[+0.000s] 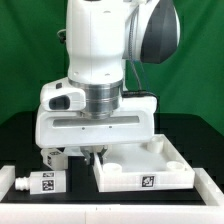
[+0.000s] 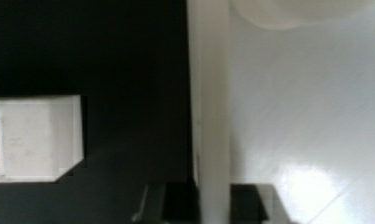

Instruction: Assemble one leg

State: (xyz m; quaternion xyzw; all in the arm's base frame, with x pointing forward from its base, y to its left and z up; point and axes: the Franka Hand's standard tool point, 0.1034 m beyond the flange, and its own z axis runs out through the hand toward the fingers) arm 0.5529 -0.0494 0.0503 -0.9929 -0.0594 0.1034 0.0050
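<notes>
The wide white tray-like board (image 1: 125, 178) lies on the black table at the exterior view's right. My gripper (image 1: 93, 155) is down at the board's left edge. In the wrist view my gripper (image 2: 209, 192) straddles the board's raised rim (image 2: 209, 110). The two dark fingers (image 2: 170, 203) press against that rim from both sides. A white leg (image 1: 50, 157) with a tag lies just left of the gripper. It also shows in the wrist view (image 2: 33, 137), apart from the board. Another tagged leg (image 1: 36, 183) lies at the front left.
A long white bar (image 1: 205, 188) runs along the front of the table below the board. The arm's large white body hides the table behind the gripper. Black table surface (image 2: 95, 50) lies between the leg and the board.
</notes>
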